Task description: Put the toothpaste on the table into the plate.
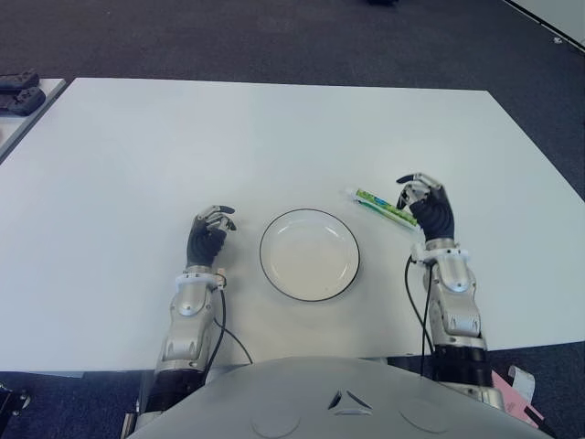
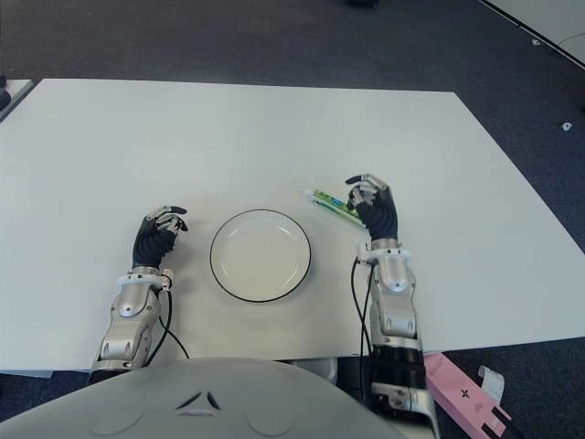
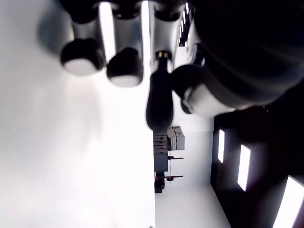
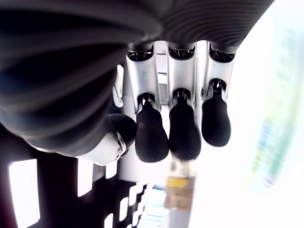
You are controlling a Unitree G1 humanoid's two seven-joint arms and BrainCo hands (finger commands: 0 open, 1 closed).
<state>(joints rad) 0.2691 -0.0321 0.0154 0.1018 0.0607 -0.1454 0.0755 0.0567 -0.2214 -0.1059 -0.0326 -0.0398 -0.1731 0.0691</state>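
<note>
A green and white toothpaste tube (image 1: 377, 206) lies flat on the white table (image 1: 274, 137), to the right of a white plate (image 1: 267, 240) with a dark rim and nothing in it. My right hand (image 1: 419, 194) is just right of the tube, its fingers bent loosely over the tube's near end and holding nothing. In the right wrist view the fingertips (image 4: 184, 130) hang free, with the tube (image 4: 270, 147) a blur beside them. My left hand (image 1: 212, 222) shows left of the plate, fingers relaxed and holding nothing.
The table's front edge runs just behind my forearms. A second table with dark objects (image 1: 18, 91) stands at the far left. A pink box (image 2: 462, 395) lies on the dark floor at the lower right.
</note>
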